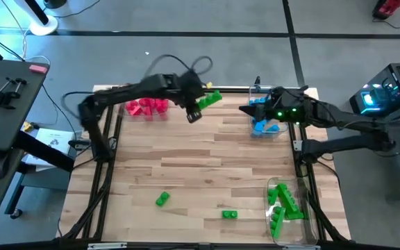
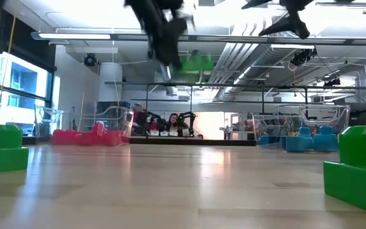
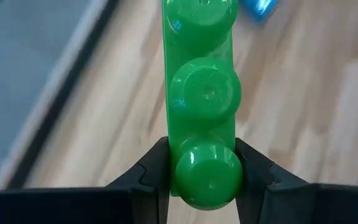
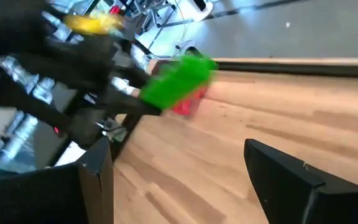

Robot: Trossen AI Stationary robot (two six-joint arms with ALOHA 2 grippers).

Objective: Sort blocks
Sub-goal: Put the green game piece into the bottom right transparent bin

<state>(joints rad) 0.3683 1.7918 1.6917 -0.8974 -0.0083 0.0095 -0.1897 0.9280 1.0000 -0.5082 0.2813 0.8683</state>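
I am pinching a green bar [image 3: 202, 99] in my left gripper [image 1: 194, 110], fingers [image 3: 151, 180] pressing its sides at one end, the rest sticking out ahead of them, lifted off the table [image 1: 200, 160]. Red blocks [image 1: 146, 106] are lying to the left of my left fingers. Two green blocks [image 1: 162, 199] are sitting well away at the near edge. My right gripper [image 1: 254, 107] is hovering spread wide, gripping nothing, over the blue blocks [image 1: 266, 125]. More green blocks [image 1: 283, 205] are lying in the tray [image 1: 310, 232] at near right.
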